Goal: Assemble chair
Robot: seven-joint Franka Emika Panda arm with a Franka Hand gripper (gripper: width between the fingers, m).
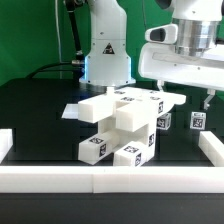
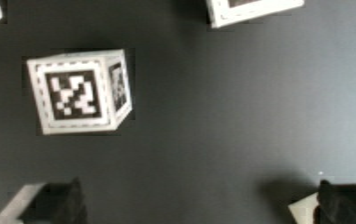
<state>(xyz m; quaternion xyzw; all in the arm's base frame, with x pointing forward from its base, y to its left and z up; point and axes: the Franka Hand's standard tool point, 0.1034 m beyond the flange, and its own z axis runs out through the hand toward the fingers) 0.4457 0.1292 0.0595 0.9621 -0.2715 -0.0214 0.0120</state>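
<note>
The chair pieces [image 1: 118,125] stand joined in a white cluster at the table's middle: bars and blocks with tag stickers. Two small tagged blocks [image 1: 165,121] [image 1: 197,121] stand loose to the exterior view's right of it. My gripper [image 1: 184,100] hangs just above those two blocks, jaws wide apart and open. In the wrist view one tagged block [image 2: 81,92] lies on the black table ahead of the gripper [image 2: 196,205], apart from both fingertips [image 2: 50,200]. Nothing sits between the fingers. Another tagged piece [image 2: 255,10] shows at the frame's edge.
A low white border rail [image 1: 110,180] runs along the front and up both sides of the black table. The robot's base [image 1: 105,55] stands behind the chair pieces. A thin flat white sheet [image 1: 70,111] lies to the exterior view's left of the cluster.
</note>
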